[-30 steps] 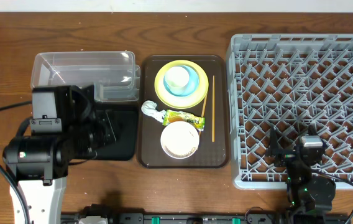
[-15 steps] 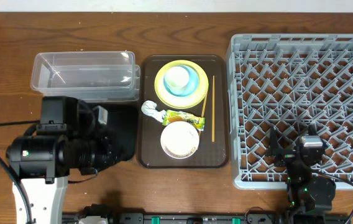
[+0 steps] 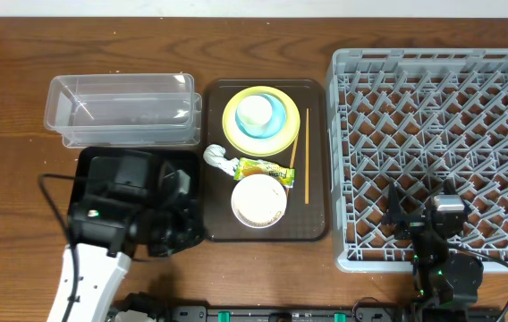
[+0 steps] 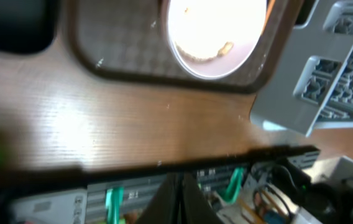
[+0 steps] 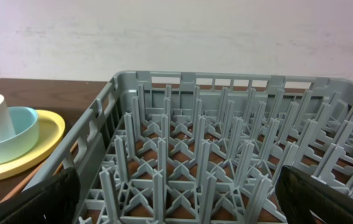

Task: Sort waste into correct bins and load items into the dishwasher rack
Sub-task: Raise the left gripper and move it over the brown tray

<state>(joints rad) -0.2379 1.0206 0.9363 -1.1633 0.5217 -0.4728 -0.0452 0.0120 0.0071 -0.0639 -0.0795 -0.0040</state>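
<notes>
Hovering over the black tray (image 3: 186, 161) near the table's front-left, the left gripper (image 4: 179, 194) had its fingers pinched together on nothing. The right gripper (image 5: 179, 199) sat spread wide and empty over the near edge of the dishwasher rack (image 3: 433, 98). The waste lay on the serving tray (image 3: 263, 238): crumpled napkin (image 3: 219, 162) at its left edge, snack wrapper (image 3: 266, 170) just beside it, rice scraps (image 4: 225, 47) in the white bowl (image 3: 258, 200) toward the near edge. The napkin looked soft and light; pinch a raised fold. The wrapper looked thin and slippery; take a crinkled end. The bowl looked rigid and smooth; grip its rim.
</notes>
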